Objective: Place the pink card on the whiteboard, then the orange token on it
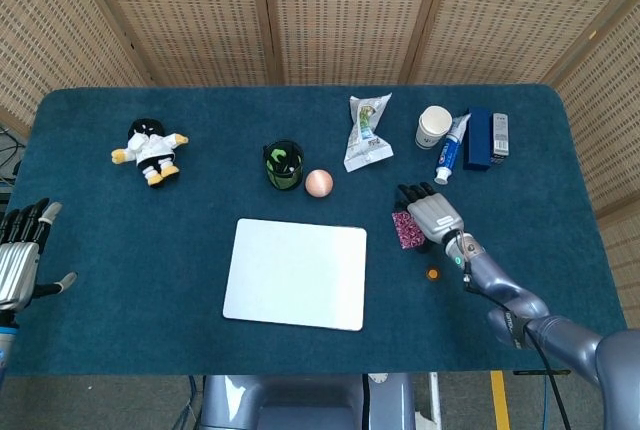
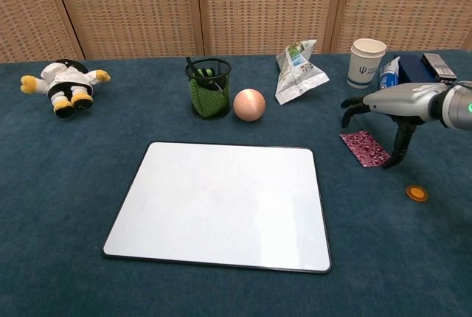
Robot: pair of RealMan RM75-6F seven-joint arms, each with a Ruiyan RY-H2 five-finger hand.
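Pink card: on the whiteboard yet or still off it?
Off. The pink card lies flat on the table, right of the whiteboard, under the right hand.

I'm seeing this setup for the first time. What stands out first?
The big whiteboard lies bare at the table's centre. To its right, the right robot hand hovers with fingers spread over the pink card, with the orange token just beyond. A penguin plush lies far left.

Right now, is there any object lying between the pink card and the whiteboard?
No. In both views, only bare blue cloth separates the pink card from the whiteboard; the right hand hovers at the card's far side.
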